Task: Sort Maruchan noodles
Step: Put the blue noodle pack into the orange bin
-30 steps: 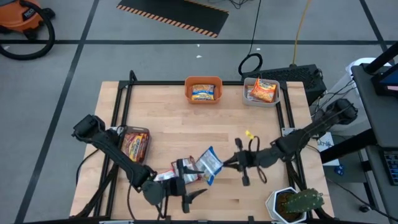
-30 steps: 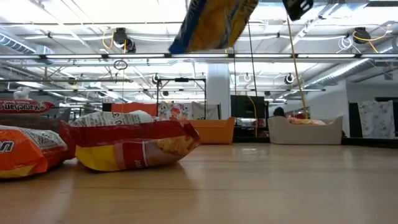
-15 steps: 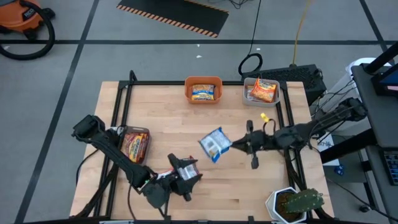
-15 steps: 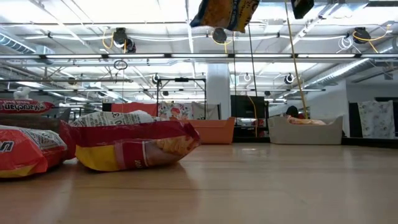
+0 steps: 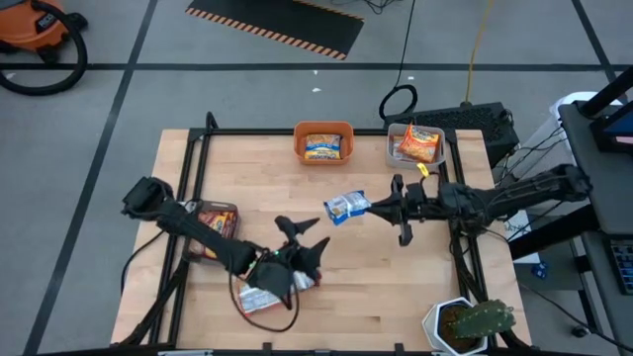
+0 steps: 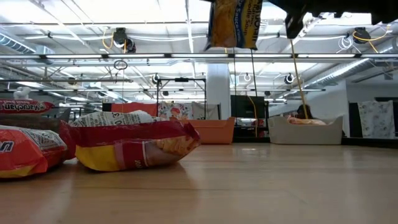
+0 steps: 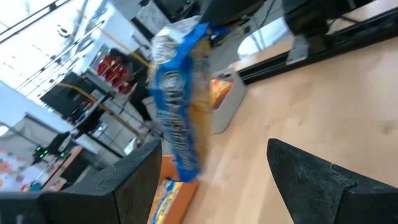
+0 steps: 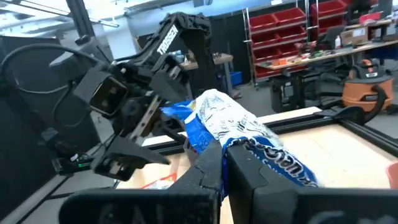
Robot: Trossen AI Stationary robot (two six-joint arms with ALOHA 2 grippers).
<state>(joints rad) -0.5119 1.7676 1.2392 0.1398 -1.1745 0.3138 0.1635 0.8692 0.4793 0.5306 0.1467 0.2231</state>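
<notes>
So from my seat, the right tool (image 5: 374, 207) is clamped tight on a blue-and-white noodle packet (image 5: 347, 206), holding it up in the air over the worktop (image 5: 396, 287). The packet sticks out past the fingertips, toward the middle of the worktop, and sits a bit short of the orange bin (image 5: 323, 143) at the far edge. In the low view it just hangs up top, well clear of the wood, with yellow and blue print showing.

That orange bin already has a yellow-blue packet (image 5: 322, 147) lying in it. Just beside the bin on the right arm's side is a grey bin (image 5: 415, 146) with an orange packet (image 5: 418, 144) inside.

The left tool (image 5: 302, 244) is spread wide with nothing between its fingers. It's nearer my edge of the worktop than the orange bin, pointing toward the carried packet but apart from it. Right under that arm is a small heap of packets (image 5: 265, 289), silver and red as far as I can tell. In the low view the same heap shows a red and yellow one (image 6: 134, 146) with an orange one (image 6: 25, 152) next to it.

Off toward the left arm's base there's a dark grey-brown bin (image 5: 216, 229) with dark red-brown packets (image 5: 212, 231) in it.
</notes>
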